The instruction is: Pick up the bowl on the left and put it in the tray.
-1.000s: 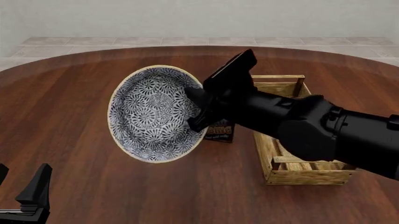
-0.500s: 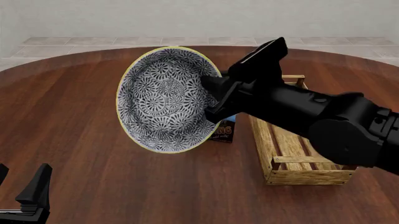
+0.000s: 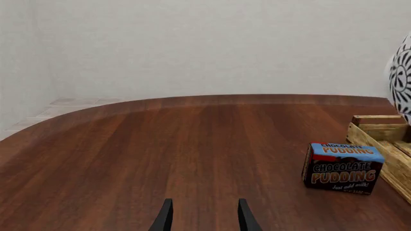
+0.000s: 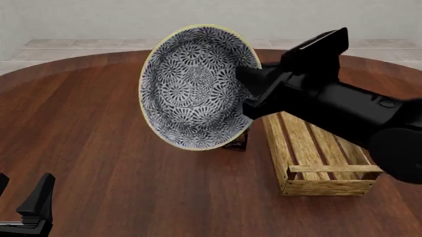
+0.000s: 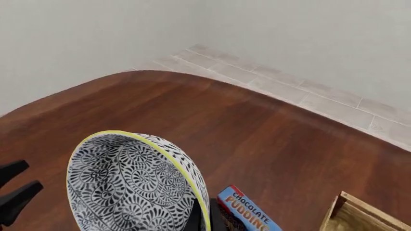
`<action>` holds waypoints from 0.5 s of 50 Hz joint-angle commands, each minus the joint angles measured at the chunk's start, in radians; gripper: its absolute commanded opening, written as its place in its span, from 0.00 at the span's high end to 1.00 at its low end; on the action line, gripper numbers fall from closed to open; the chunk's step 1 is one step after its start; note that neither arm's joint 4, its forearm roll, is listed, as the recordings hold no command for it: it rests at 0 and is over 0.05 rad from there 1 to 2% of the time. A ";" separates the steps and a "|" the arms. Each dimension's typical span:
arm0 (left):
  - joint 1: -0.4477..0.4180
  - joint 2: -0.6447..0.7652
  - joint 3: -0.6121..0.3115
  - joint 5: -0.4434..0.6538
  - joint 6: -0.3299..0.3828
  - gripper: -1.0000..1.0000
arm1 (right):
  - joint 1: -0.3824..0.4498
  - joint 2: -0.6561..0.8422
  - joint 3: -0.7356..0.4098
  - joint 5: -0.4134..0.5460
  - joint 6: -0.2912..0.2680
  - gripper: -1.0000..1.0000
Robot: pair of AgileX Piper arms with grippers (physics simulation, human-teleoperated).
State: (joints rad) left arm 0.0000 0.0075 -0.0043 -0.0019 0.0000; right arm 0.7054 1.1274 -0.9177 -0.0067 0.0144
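Observation:
The blue-grey floral bowl [image 4: 194, 86] hangs tilted on edge above the table, its inside facing the front camera. My right gripper [image 4: 247, 91] is shut on its right rim. The right wrist view shows the bowl [image 5: 128, 187] close up with a finger [image 5: 192, 220] over its rim. A sliver of the bowl [image 3: 401, 77] shows in the left wrist view. The wooden tray [image 4: 319, 158] lies on the table to the right, below the right arm. My left gripper [image 4: 29, 205] rests open at the front left corner, far from the bowl; its fingers [image 3: 165, 217] stand apart over bare table.
A chocolate pudding box [image 3: 342, 167] stands just left of the tray [image 3: 378, 132], partly hidden behind the bowl in the front view. It also shows as the pudding box [image 5: 247, 211] under the bowl in the right wrist view. The round brown table [image 4: 99, 148] spreads around.
My right gripper has lifted the bowl higher and carried it rightward toward the tray, tilting it further. The left arm has not moved.

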 commanded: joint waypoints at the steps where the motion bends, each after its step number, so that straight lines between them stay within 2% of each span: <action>1: 0.000 0.000 0.000 0.000 0.000 0.00 | -0.047 -0.080 0.012 0.017 0.065 1.00; 25: 0.000 0.000 0.000 0.000 0.000 0.00 | -0.164 -0.157 0.048 0.025 0.151 1.00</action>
State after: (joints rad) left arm 0.0000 0.0075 -0.0043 -0.0019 0.0000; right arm 0.5867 1.0069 -0.8789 0.0165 0.1237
